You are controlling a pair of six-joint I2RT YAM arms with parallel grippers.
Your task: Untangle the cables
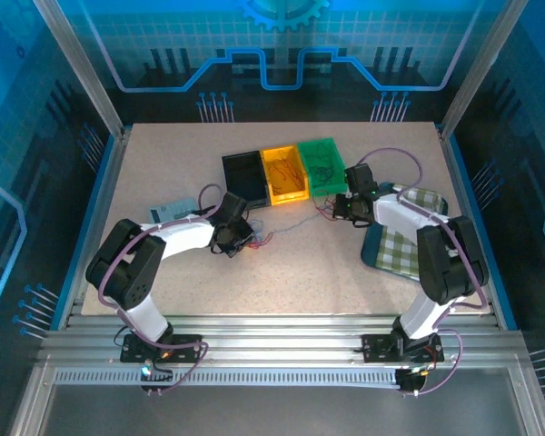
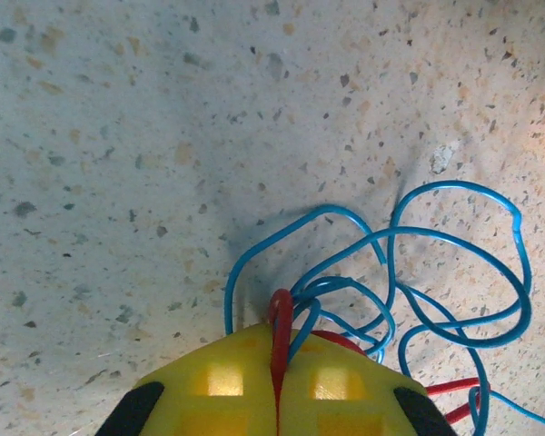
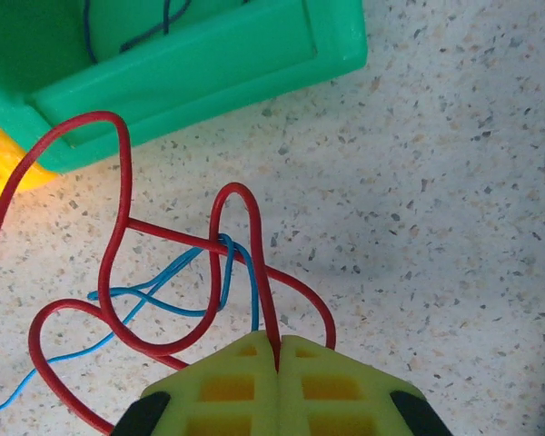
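Observation:
A red cable [image 2: 280, 309] and a blue cable [image 2: 436, 236] lie tangled on the speckled table between my two grippers. My left gripper [image 2: 280, 343] is shut on a red loop, with blue strands pinched beside it; in the top view it [image 1: 241, 238] sits left of centre. My right gripper [image 3: 279, 350] is shut on the red cable [image 3: 123, 182], and the blue cable [image 3: 163, 282] threads through its loops. It [image 1: 338, 207] sits just in front of the green bin. A dark cable [image 3: 154, 32] lies inside that bin.
Three bins stand in a row at the back: black [image 1: 245, 177], yellow [image 1: 286, 173] and green [image 1: 322, 163]. The green bin's wall [image 3: 191, 64] is close ahead of my right gripper. A checked cloth [image 1: 400, 241] lies at the right, a grey card [image 1: 171, 211] at the left.

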